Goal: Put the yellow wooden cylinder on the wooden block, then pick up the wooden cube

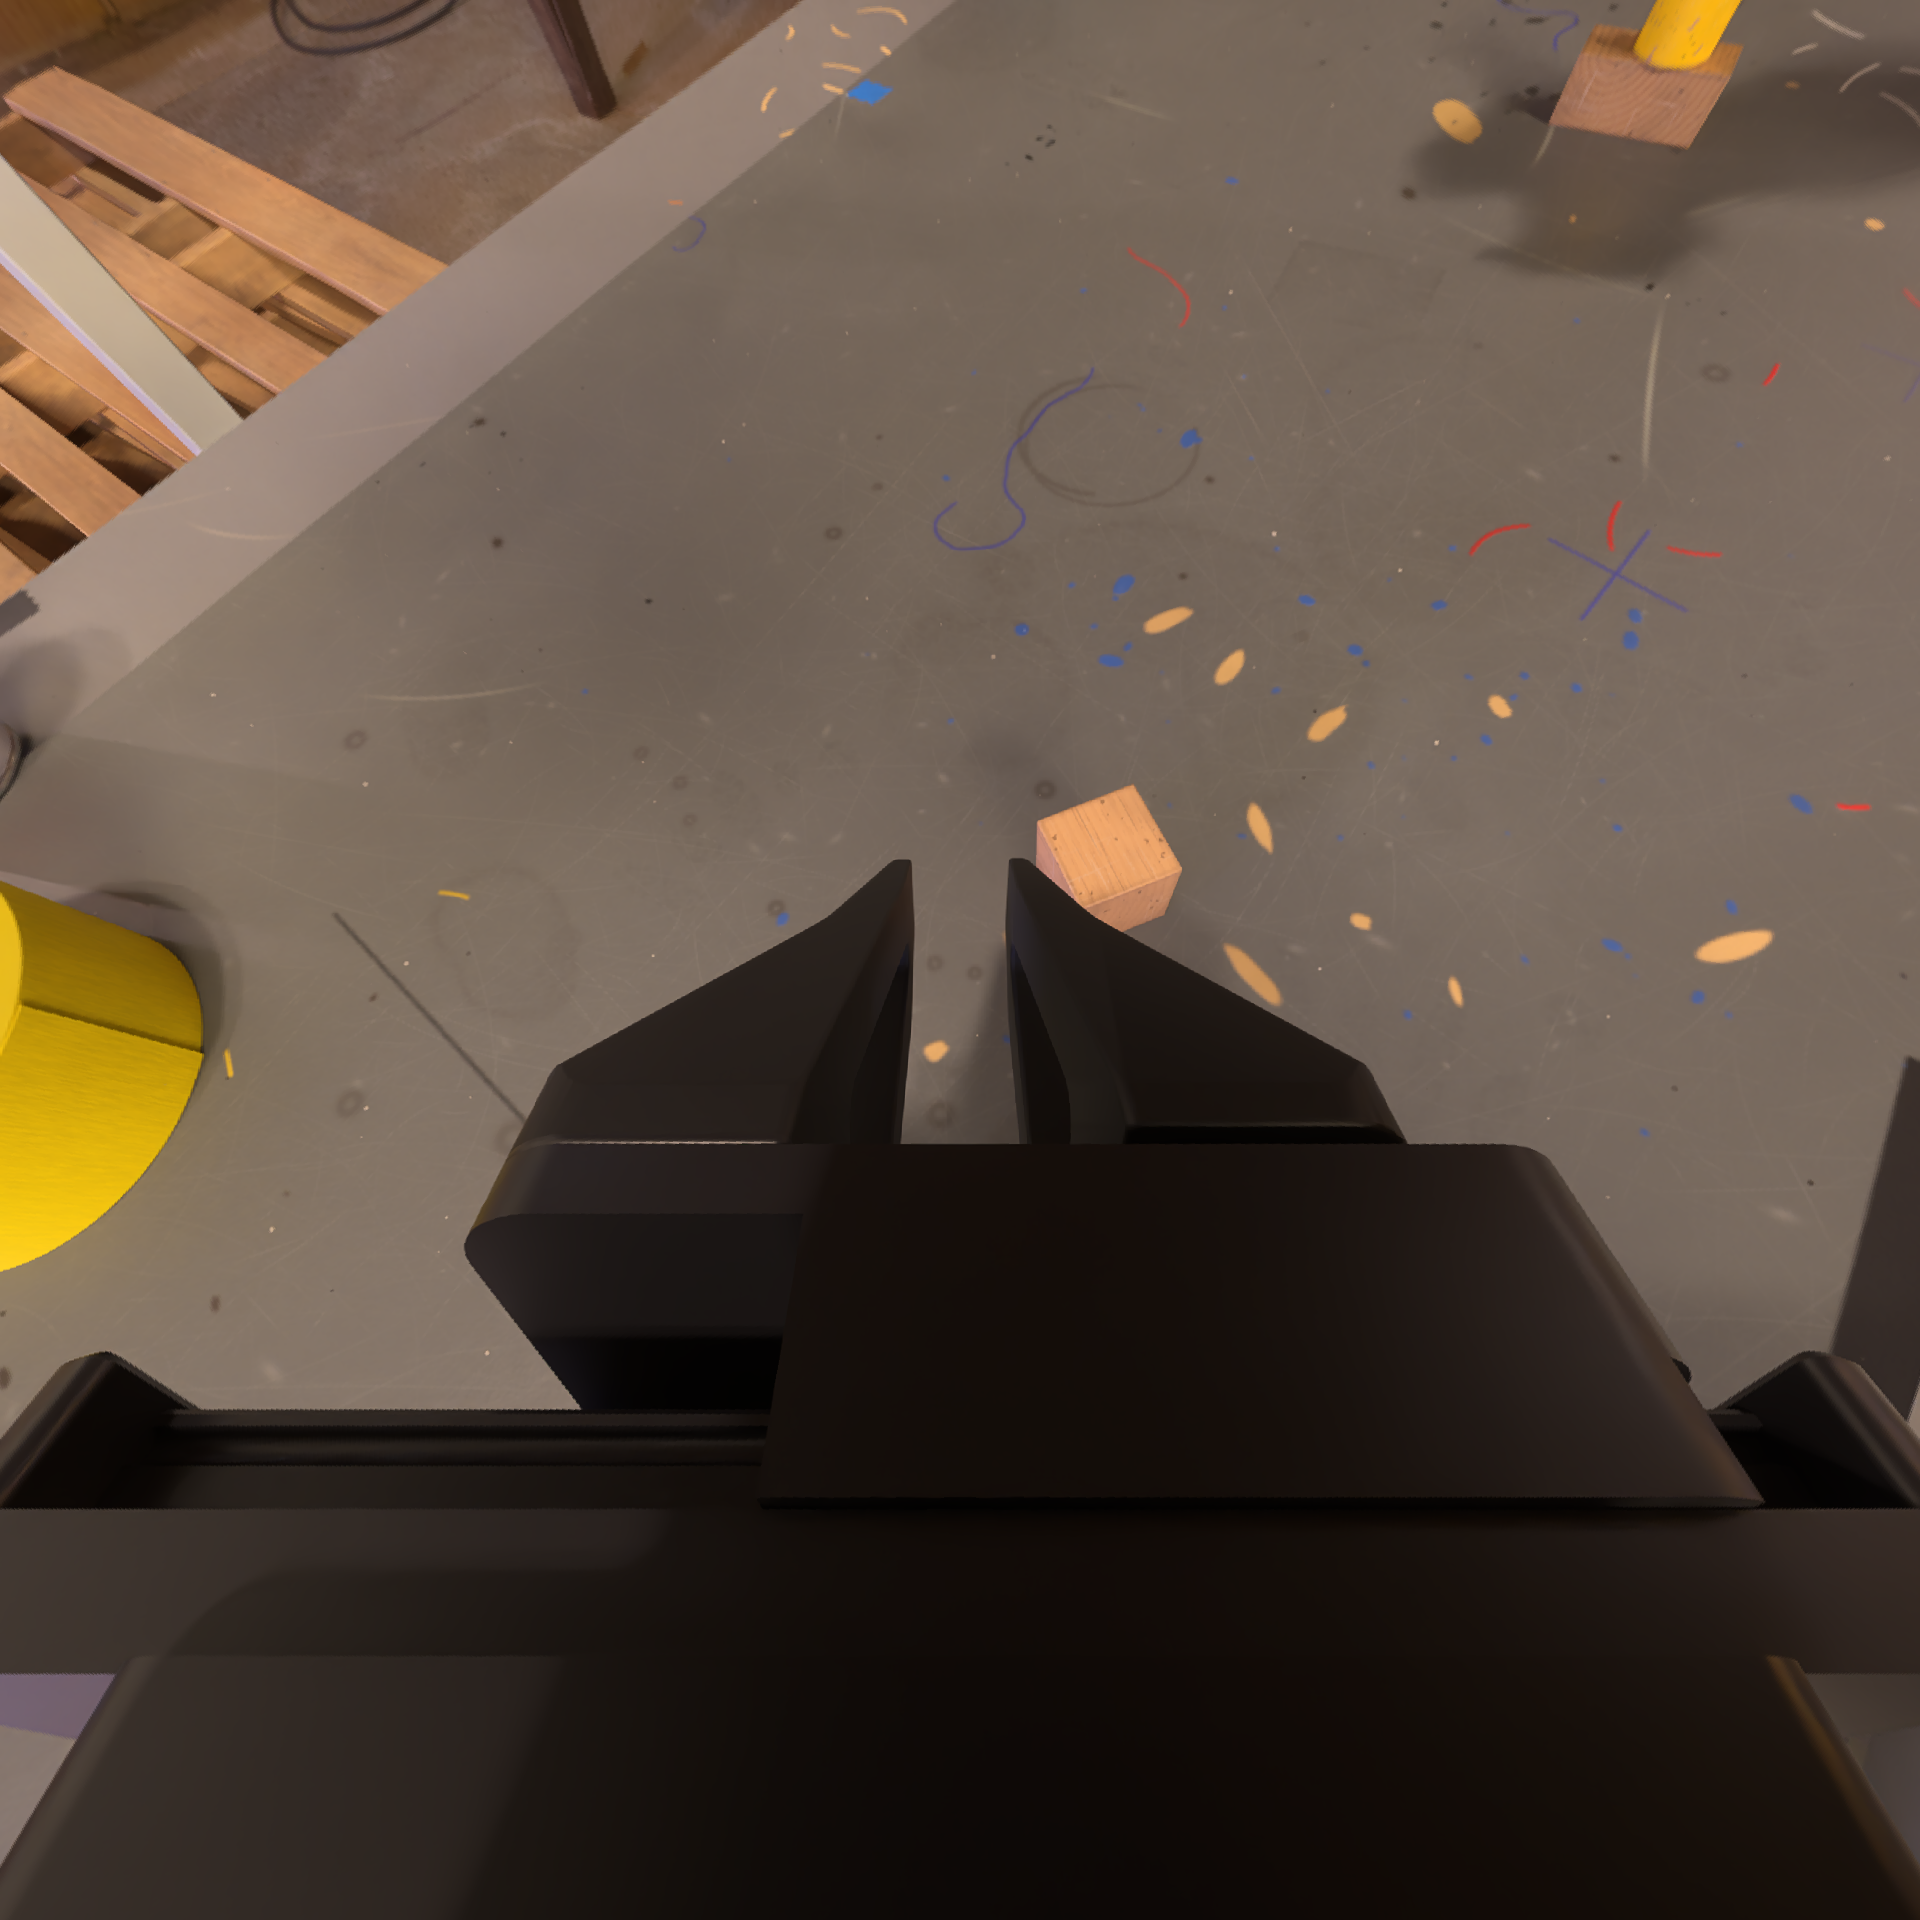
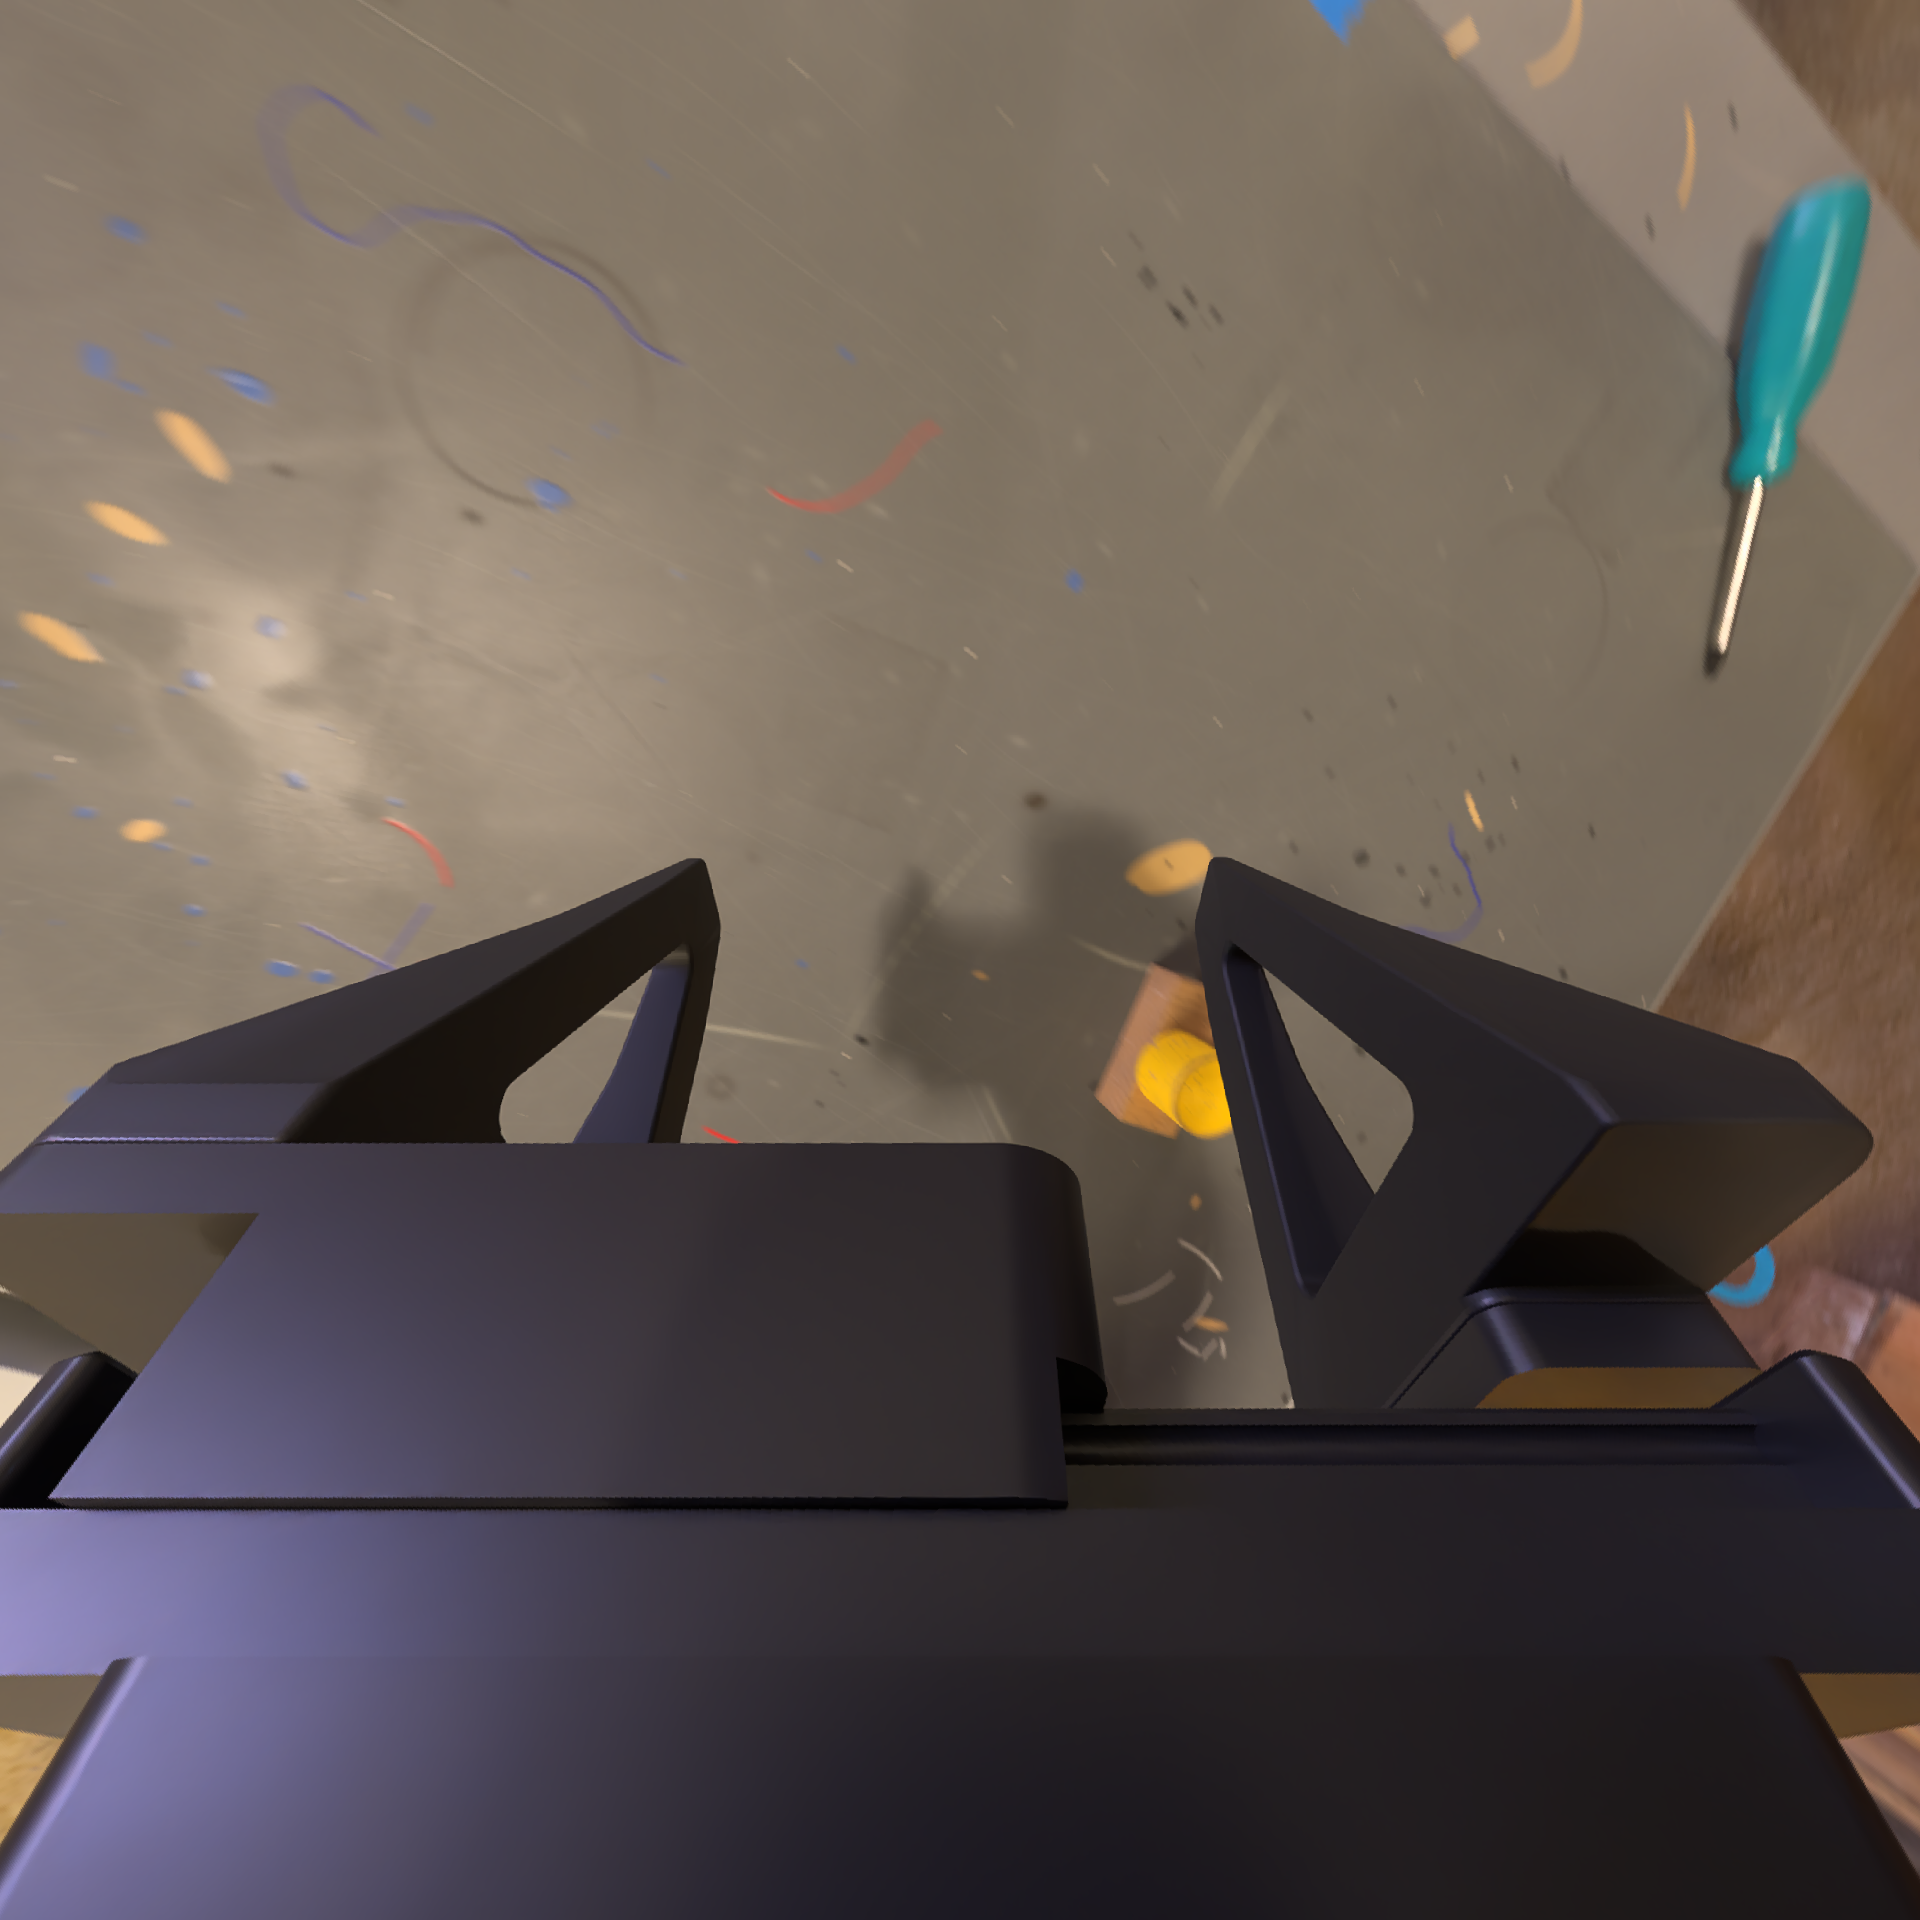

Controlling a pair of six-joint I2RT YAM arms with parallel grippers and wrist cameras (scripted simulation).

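In the left wrist view a small light wooden cube (image 1: 1110, 857) rests on the grey table, just right of my left gripper's (image 1: 961, 868) right fingertip and apart from it. The left jaws are nearly together with a narrow gap and hold nothing. Far at the top right the yellow cylinder (image 1: 1683, 31) stands upright on the wooden block (image 1: 1642, 99). In the right wrist view my right gripper (image 2: 956, 868) is open and empty, high above the table. The yellow cylinder (image 2: 1179, 1081) on the block (image 2: 1138, 1029) shows from above, beside the right finger's inner side.
A large yellow rounded object (image 1: 83, 1091) sits at the left edge of the left wrist view. Wooden planks (image 1: 156, 260) lie beyond the table edge. A teal-handled screwdriver (image 2: 1803, 322) lies near the table's right edge (image 2: 1766, 831). Paint marks cover the table.
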